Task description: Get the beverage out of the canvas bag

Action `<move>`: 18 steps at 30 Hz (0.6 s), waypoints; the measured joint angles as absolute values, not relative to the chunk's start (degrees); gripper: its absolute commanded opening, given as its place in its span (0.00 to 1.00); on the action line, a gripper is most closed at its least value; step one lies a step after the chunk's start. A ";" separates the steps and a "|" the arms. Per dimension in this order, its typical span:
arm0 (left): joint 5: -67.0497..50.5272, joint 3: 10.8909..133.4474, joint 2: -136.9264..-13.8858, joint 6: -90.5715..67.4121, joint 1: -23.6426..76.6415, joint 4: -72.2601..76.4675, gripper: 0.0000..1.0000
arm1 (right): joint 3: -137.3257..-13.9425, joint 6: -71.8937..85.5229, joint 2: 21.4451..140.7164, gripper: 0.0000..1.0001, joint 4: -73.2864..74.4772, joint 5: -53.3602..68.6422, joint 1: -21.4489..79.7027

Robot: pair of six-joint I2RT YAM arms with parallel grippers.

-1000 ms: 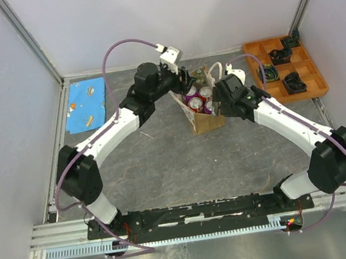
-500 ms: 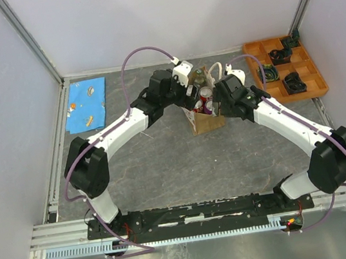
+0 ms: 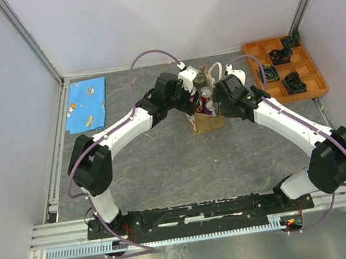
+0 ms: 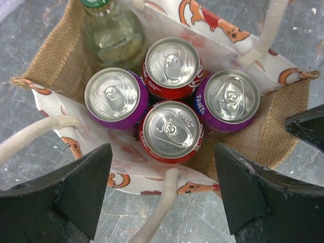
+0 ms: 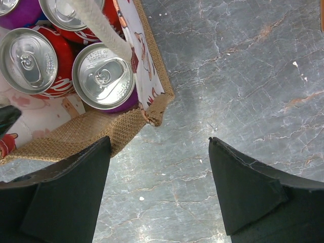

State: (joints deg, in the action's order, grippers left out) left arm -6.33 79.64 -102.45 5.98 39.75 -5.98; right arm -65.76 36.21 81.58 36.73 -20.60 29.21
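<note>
Fig.: L gripper [image 4: 162, 152] spread wide, empty, hovering over canvas bag [image 4: 50, 61] at mid-table. Inside I see 2 red cola cans [image 4: 171, 129], 2 purple Fanta cans [image 4: 230, 98], 1 green-capped glass bottle [image 4: 112, 38], all upright. R gripper [image 5: 158, 144] likewise spread, above tabletop [image 5: 228, 61] just beside bag corner.

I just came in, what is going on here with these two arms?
The left hand hangs open right above the canvas bag, which holds four soda cans and a glass bottle. Nothing is gripped yet. The right hand, also open, is beside the bag's corner, over the table.
</note>
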 measured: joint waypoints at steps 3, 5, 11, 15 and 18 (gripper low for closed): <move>-6.33 81.78 -104.88 5.96 39.90 -8.36 0.89 | -65.76 36.27 81.58 0.85 36.91 -20.60 29.21; -6.33 84.29 -107.35 5.89 39.90 -10.92 0.89 | -65.76 36.38 81.58 0.85 36.91 -20.60 29.21; -6.33 88.40 -109.75 5.87 40.07 -14.98 0.89 | -65.76 36.45 81.58 0.85 36.99 -20.60 29.21; -6.09 92.16 -111.50 5.85 40.40 -18.76 0.90 | -65.76 36.45 81.56 0.85 37.10 -20.62 29.21; -5.87 96.38 -113.65 5.85 40.66 -22.83 0.90 | -65.76 36.45 81.49 0.85 37.12 -20.62 29.21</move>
